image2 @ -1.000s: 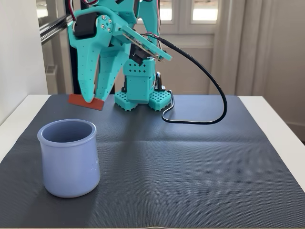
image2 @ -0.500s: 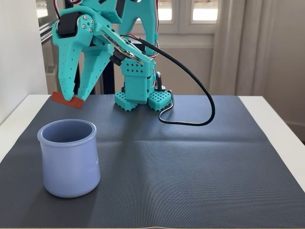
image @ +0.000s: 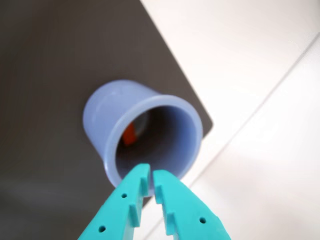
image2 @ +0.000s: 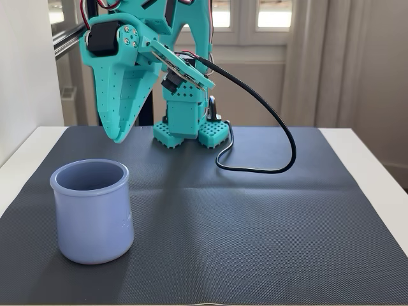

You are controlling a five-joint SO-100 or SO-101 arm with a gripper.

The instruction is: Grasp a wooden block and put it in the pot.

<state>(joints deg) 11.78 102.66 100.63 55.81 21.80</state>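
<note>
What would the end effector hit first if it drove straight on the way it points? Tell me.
Probably the blue pot: in the wrist view the shut end effector aims at its near rim. In the fixed view it hangs above the pot, so depth is uncertain.

Fixed view: pot [image2: 92, 211] stands on the mat [image2: 255, 217], front left, near its left edge. Gripper [image2: 119, 136] hangs above & behind the pot, clear of the rim. Arm base [image2: 190, 124] sits at the mat's back edge, centre-left; cable [image2: 268, 121] loops from the arm down to the mat, right of base. Mat lies on the table [image2: 370, 166]. Wrist view: wooden block [image: 129, 133] lies in the pot, against the left inner wall; gripper tips above the near rim.
</note>
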